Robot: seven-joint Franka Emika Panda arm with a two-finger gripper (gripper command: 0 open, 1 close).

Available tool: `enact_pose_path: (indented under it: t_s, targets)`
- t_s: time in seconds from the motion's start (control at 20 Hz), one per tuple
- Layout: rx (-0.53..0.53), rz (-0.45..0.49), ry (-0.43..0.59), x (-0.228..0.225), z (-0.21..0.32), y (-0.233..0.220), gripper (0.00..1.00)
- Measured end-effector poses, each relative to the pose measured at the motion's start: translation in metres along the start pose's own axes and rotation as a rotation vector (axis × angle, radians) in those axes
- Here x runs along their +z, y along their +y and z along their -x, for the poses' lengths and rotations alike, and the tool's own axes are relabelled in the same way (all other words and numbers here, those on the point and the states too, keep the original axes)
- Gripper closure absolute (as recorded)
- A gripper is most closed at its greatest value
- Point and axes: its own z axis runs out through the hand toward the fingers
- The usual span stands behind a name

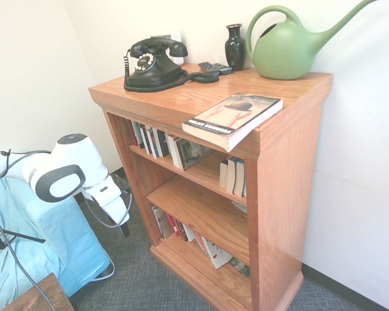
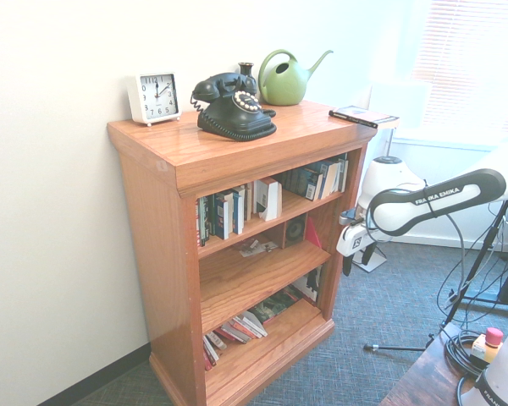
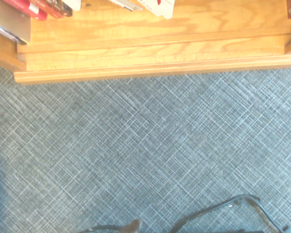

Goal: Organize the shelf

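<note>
First exterior view: pincer (image 1: 124, 229) pointing down.

Reaches in from the left of the first exterior view and from the right of the second, carrying the white arm (image 2: 438, 200) out to a rounded wrist (image 1: 59, 175) with dark trim. Hangs the gripper (image 2: 358, 266) low at the arm's far end, tilted slightly off vertical in the first exterior view, with its fingertips aimed down toward the floor. Holds the dark fingers (image 2: 347, 265) apart, open, gripping nothing between them.
</note>
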Motion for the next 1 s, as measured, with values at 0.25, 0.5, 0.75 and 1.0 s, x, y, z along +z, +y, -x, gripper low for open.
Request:
enact_pose_path:
  t_s: [0.25,0.5,0.75,1.0]
  targets:
    - [-0.045,0.042,0.111,-0.002,-0.007,0.001,0.0]
    - [-0.125,0.18,0.358,-0.008,-0.047,0.035,0.0]
    - [-0.215,0.334,0.599,-0.025,-0.083,0.074,0.0]
    - [-0.298,0.456,0.852,-0.076,-0.12,0.099,0.0]
